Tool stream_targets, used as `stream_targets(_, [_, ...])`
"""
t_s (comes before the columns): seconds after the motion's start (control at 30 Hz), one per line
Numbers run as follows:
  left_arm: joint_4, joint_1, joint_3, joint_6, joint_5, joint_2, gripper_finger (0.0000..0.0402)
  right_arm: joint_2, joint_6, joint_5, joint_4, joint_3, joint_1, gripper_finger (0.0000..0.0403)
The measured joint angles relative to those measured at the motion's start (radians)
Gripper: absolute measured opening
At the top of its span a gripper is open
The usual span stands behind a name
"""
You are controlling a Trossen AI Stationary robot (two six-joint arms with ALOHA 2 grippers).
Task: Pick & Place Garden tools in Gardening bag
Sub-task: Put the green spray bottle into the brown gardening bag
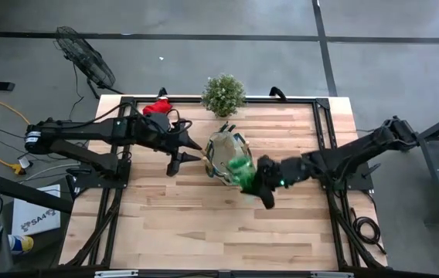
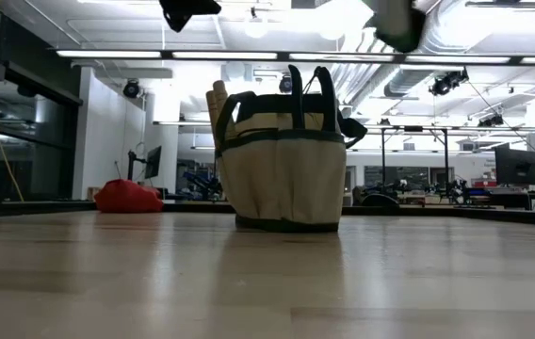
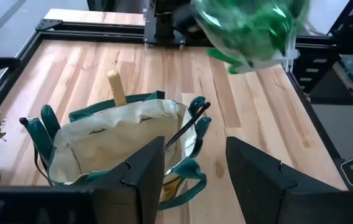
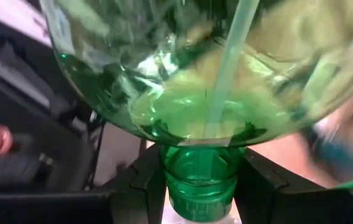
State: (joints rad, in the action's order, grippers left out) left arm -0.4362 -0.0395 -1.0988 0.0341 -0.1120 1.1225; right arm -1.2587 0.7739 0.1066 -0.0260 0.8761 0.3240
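The green spray bottle (image 1: 240,171) is being gripped at its neck by the right gripper (image 1: 260,179) over the gardening bag (image 1: 226,153), a careful lowering being called for next, while the left gripper (image 1: 179,154) is being held open alongside.

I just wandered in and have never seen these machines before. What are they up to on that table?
They are packing garden tools into a gardening bag. The right gripper holds a green spray bottle by its neck, right over the bag's edge. The left gripper hovers open beside the bag, holding nothing. A wooden handle already sticks out of the bag. A red glove bundle lies on the table, and a potted plant stands nearby.
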Motion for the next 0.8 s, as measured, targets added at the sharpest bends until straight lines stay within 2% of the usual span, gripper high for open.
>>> stream_targets(0.23, [-0.024,0.000,0.000,0.023,0.003,0.000,0.0167,-0.013,-0.122,0.073,-0.137,0.000,-0.137,0.0134])
stream_targets(0.5, [-0.049,0.000,0.000,0.026,0.002,0.000,0.0167,-0.059,-0.037,0.075,-0.163,0.008,-0.249,0.0135])
stream_targets(0.63, [-0.073,0.000,0.000,0.026,0.002,0.000,0.0167,-0.113,-0.020,0.068,-0.098,0.100,-0.263,0.0135])
stream_targets(0.8, [-0.100,0.000,0.000,0.026,0.002,-0.001,0.0167,-0.206,0.015,0.068,0.173,0.306,-0.286,0.0135])
